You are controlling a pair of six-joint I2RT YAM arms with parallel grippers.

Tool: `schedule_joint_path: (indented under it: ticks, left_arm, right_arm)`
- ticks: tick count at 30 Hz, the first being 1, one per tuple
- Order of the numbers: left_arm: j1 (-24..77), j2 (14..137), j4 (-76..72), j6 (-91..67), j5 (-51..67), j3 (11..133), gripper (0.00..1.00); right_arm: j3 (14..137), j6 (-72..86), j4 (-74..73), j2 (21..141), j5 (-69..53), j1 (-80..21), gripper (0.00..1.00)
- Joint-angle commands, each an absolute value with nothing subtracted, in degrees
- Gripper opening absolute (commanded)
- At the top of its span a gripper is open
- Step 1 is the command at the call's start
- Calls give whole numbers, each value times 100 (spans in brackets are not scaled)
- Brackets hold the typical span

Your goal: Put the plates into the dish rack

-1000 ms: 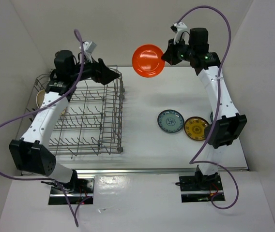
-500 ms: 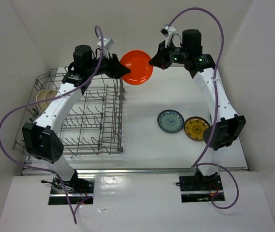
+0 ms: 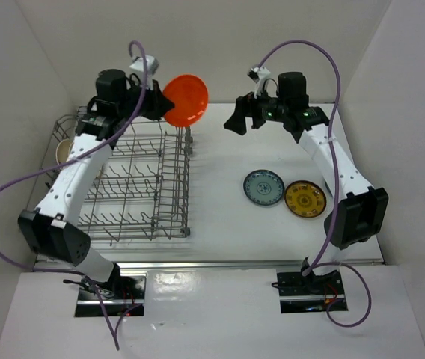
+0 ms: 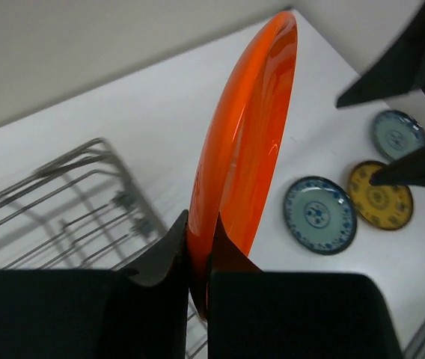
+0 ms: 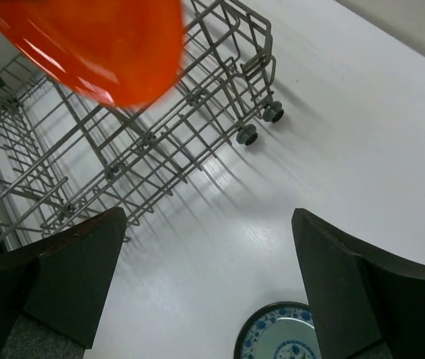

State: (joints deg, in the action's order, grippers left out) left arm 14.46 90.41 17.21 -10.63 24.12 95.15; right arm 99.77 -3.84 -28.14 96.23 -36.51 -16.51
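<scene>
Left gripper: we pinch the orange plate over the dish rack.
Right gripper: wide open, right of the dish rack.

White table, carrying:
- grey wire dish rack, left half of frame, on small wheels
- blue-and-white plate, right of centre, flat
- yellow plate, just beside it on the right, flat
</scene>
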Motion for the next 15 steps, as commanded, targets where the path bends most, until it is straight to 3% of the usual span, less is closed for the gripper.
schedule_joint_path:
  ticks: [1,5,8,11,15]
  left_arm:
    - [960,8070,2099,-774,1270,9773,0]
    - [598,7393,2759,-547,-86,9485,0]
    - [292,7006,3162,-414,-779,9169,0]
    - [-103,6733,3270,-282,-835,8825,0]
    - [-641,6680,3462,-352,-905,8122,0]
  right_arm:
    - [9144,-53,-1857,8940,-3480,-1399,100]
    - [8326,-394,-1504,8877,-3456,-1195,100]
    - [8340,-841,-1800,9541,-3182,-1143,100]
    - [8788,-1053,-2460,10175,-3260,-1143,100]
    - [8299,-1484,-2163,10178,-3480,-1143,100]
